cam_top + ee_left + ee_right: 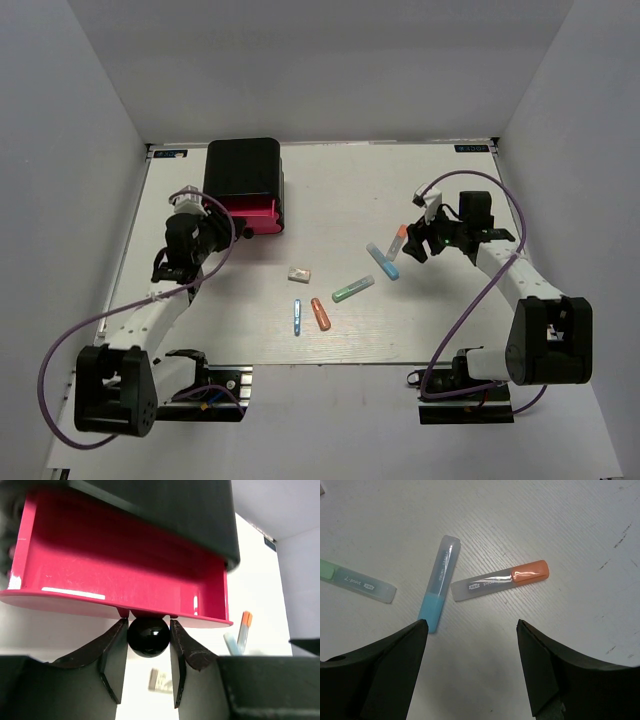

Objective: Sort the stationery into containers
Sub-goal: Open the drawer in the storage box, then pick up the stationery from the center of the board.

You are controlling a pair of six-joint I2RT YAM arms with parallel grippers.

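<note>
White arms point(150, 312) w/ black joints point(183, 240), purple cables point(100, 320).

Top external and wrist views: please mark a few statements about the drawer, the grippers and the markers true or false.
1. The left gripper is closed on the black knob of the pink drawer. True.
2. The pink drawer is pushed fully in. False: it stands out from the black box.
3. The right gripper holds the orange-tipped marker. False: it is open above the marker, which lies on the table.
4. The blue-tipped marker lies on the table beside the orange-tipped marker. True.
</note>
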